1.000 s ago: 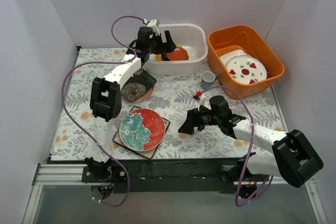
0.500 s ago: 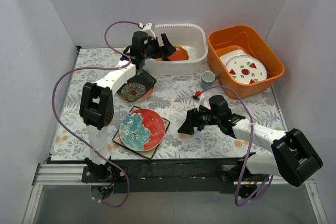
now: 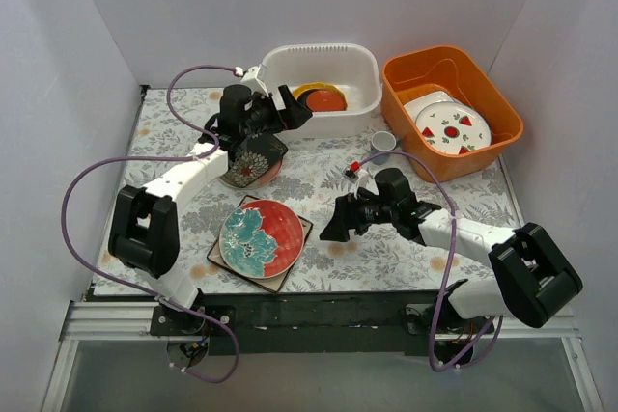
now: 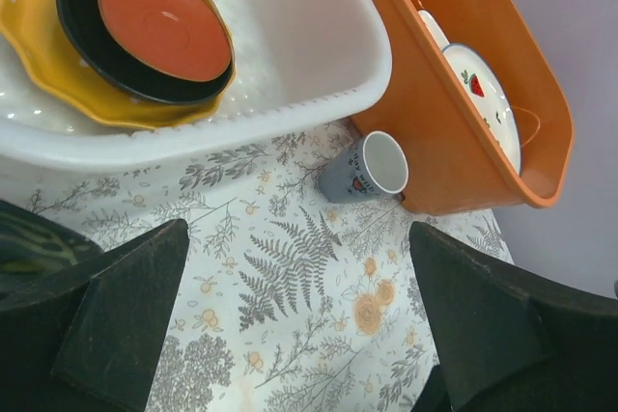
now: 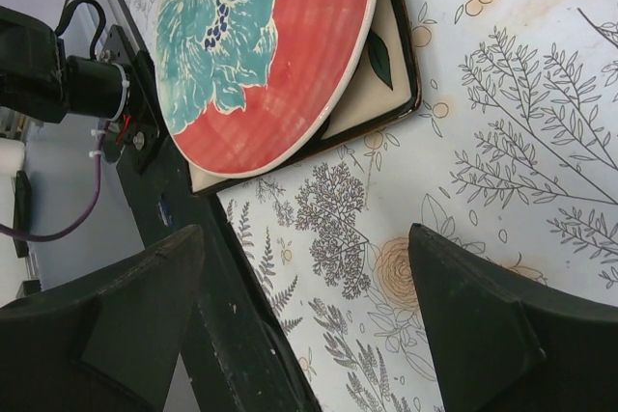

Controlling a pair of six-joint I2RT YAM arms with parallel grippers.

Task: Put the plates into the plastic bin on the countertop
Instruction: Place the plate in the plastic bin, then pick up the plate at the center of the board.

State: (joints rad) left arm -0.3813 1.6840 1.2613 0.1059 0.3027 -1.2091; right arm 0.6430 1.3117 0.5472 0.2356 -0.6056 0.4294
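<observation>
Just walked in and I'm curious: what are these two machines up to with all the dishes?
The job is loading plates into the white bin, which already holds three stacked plates. The left claw hangs open beside the bin, near a black flowered plate. The right claw, also open, faces the red-and-teal plate on the countertop. Neither holds anything.

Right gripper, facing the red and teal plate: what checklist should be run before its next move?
1. Right gripper open and empty: ok.
2. Red and teal plate ahead of it, untouched: ok.
3. Room for a finger under that plate's rim, which sits on the cream square plate: cannot tell.
4. Plastic bin has space beside its stacked plates: ok.
5. Left gripper outside the bin, open: ok.
</observation>
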